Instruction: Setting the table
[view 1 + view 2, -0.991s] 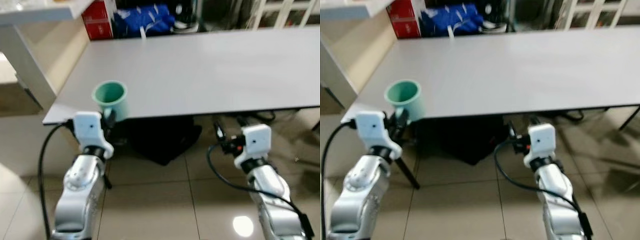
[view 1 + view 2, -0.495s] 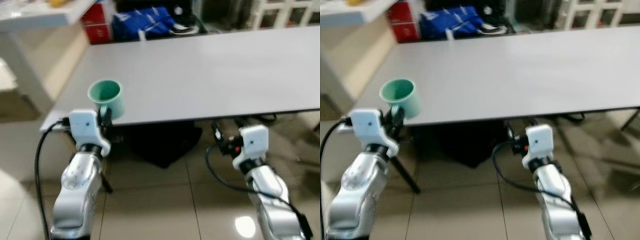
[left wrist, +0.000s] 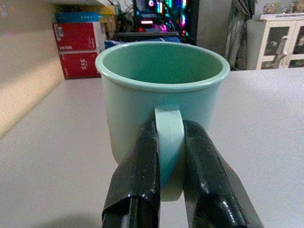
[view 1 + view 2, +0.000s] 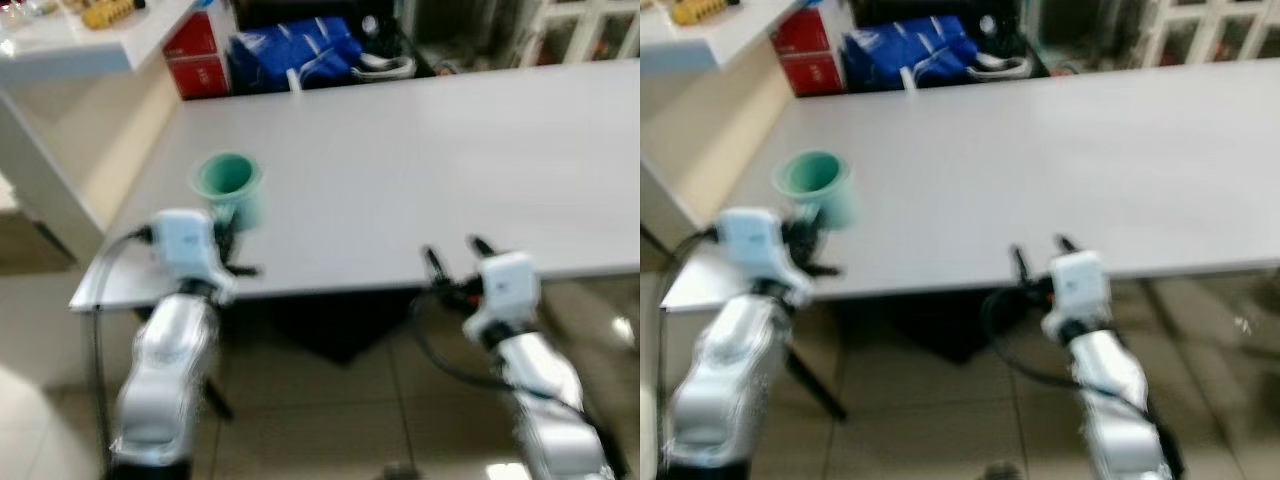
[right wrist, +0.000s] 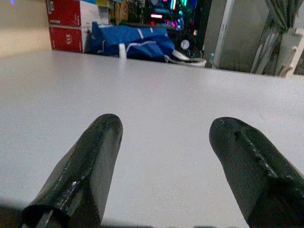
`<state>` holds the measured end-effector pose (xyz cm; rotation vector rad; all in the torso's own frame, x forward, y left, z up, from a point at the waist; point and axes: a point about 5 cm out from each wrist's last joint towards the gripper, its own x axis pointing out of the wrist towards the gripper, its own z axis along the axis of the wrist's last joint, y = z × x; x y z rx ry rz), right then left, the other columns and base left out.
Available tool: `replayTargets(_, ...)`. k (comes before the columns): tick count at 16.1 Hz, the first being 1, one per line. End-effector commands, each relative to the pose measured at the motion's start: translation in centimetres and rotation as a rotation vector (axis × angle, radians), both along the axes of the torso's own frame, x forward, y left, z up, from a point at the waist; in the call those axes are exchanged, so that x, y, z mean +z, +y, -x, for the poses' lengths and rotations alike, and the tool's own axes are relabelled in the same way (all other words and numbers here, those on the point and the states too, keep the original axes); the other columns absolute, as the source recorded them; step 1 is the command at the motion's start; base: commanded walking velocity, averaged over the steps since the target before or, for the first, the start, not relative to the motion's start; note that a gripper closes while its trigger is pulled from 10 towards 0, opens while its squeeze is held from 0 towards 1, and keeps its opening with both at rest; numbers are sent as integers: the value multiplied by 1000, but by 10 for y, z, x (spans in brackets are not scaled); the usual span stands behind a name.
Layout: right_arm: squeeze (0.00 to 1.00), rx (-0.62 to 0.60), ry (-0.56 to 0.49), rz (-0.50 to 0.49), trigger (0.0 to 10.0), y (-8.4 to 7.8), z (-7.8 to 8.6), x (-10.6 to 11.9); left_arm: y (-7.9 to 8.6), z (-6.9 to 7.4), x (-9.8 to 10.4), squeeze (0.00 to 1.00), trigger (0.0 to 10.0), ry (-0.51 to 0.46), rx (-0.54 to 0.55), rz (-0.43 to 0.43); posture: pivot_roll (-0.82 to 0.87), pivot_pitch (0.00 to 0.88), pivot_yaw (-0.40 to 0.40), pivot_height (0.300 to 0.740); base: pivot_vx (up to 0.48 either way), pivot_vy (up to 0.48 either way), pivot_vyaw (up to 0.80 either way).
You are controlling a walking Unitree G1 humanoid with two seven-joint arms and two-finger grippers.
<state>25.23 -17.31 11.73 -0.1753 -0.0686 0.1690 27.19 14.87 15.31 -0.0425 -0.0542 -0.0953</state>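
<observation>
A white counter (image 4: 90,45) w/ a yellow item (image 4: 108,12) on top is seen far ahead and to the outer side of the left gripper, beyond the corner of the grey table (image 4: 420,150). Red boxes (image 4: 198,58) are stacked at about tabletop height at the table's far edge, straight ahead of the left gripper. A blue bag (image 4: 290,45) is laid just beside them, toward the right-gripper side, w/ a dark-and-white item (image 4: 385,62), too blurred to identify, next to it. White cabinet doors (image 4: 590,25) are seen far ahead of the right gripper. Nothing is placed on the tabletop between the two grippers; head views are blurred.

The left gripper (image 3: 169,142) is held over the table's near corner, fingers (image 3: 140,166) closed tight on the handle of a green mug (image 4: 230,185). The handle is pinched from both sides, as shown in the wrist view; the mug (image 3: 161,95) is kept upright, mouth up, directly ahead of the fingertips. Whether its base is touching the tabletop cannot be told.

The right gripper (image 5: 166,161) is positioned at the table's near edge, well apart from the mug, fingers (image 5: 85,175) spread wide and pointed across the bare tabletop. Nothing is held or touched by it.
</observation>
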Motion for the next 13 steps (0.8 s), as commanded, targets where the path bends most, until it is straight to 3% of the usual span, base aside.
replayTargets(1, 0, 25, -15, -11, 10000, 9, -1, 4, 11, -1, 5, 0, 0, -25, 36, -19, -184, 1, 105, 740, 480, 0, 0)
replayTargets(5, 0, 22, -11, -16, 10000, 10, -1, 3, 10, -9, 7, 0, 0, -22, 26, -35, -184, 3, 111, 740, 478, 0, 0)
replayTargets(7, 0, 23, -10, -17, 10000, 11, 0, 2, 10, -17, 11, 0, 0, -28, 8, -47, -187, 4, 114, 740, 0, 0, 0)
replayTargets(11, 0, 11, -10, -18, 10000, 10, 2, 2, 11, -56, 31, 0, 0, -76, -64, -120, -212, 8, 127, 740, 0, 0, 0)
replayTargets(13, 0, 8, -10, -17, 10000, 10, 3, 2, 12, -68, 34, 0, 0, -72, -72, -131, -224, 11, 129, 740, 0, 0, 0)
